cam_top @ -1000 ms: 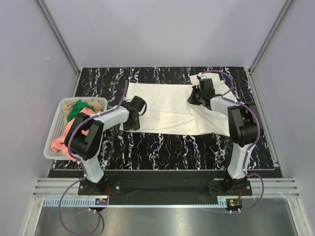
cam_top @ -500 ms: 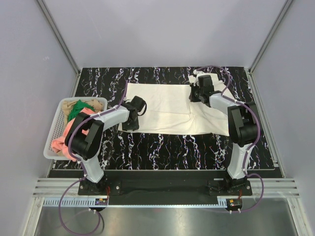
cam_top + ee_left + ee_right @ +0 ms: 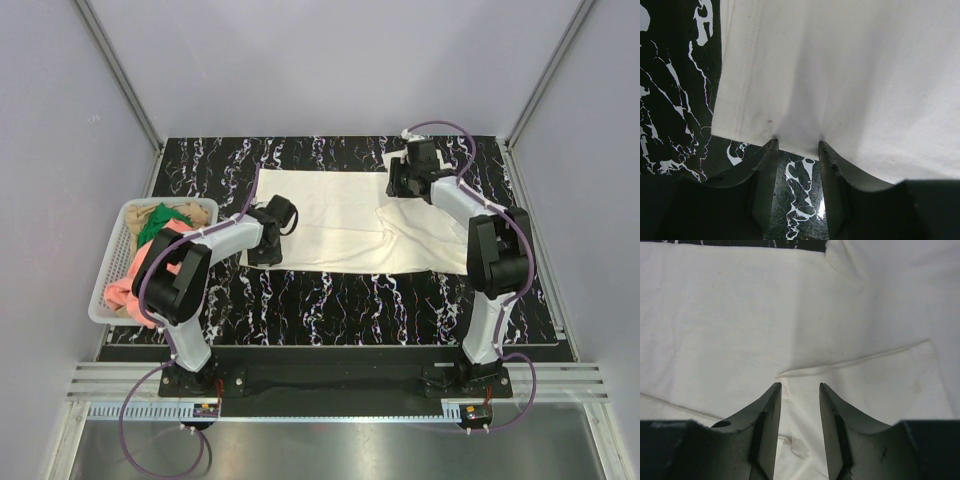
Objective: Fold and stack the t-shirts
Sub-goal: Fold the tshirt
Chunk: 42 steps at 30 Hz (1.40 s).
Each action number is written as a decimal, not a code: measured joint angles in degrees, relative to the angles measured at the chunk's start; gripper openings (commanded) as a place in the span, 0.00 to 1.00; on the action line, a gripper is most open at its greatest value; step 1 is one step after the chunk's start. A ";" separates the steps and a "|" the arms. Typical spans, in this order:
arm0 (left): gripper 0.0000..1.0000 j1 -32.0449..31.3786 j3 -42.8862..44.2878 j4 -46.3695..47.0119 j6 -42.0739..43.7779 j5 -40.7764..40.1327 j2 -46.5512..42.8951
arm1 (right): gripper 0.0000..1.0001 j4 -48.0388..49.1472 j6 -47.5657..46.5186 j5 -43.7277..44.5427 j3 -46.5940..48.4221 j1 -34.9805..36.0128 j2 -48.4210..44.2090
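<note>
Right gripper [image 3: 800, 385] has just let go near the bench's [image 3: 400, 300] far edge.
Its jaws now stand spread over the cream t-shirt [image 3: 335, 225] lying mid-bench (nothing pinched). The left gripper [image 3: 797, 142], also spread, sits at the near-left hem. This fold is judged laid.

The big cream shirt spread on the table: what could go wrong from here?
1. The left gripper stands open with its tips just at the hem of the cream shirt. If it closes there, it might catch only the very edge, and the cloth could slip out.
2. The right gripper is open above a loose folded flap with a crooked edge. Left like that, the fold would probably come out uneven.
</note>
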 measured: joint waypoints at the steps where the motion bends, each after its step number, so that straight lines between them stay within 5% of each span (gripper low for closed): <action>1: 0.43 0.00 0.00 0.00 0.00 0.00 0.00 | 0.42 -1.66 0.22 0.52 0.98 -0.63 -0.09; 14: 0.43 0.00 0.11 -0.22 0.02 0.24 -0.02 | 0.38 -19.37 -5.92 -0.90 14.91 -13.88 7.69; 37: 0.43 -0.17 0.11 -1.03 0.09 0.33 -0.61 | 0.36 -24.39 -14.01 -6.03 19.82 -15.78 16.46; 42: 0.43 -0.17 0.11 -1.05 0.09 0.31 -0.61 | 0.26 -24.44 -14.23 -7.10 20.65 -15.78 17.77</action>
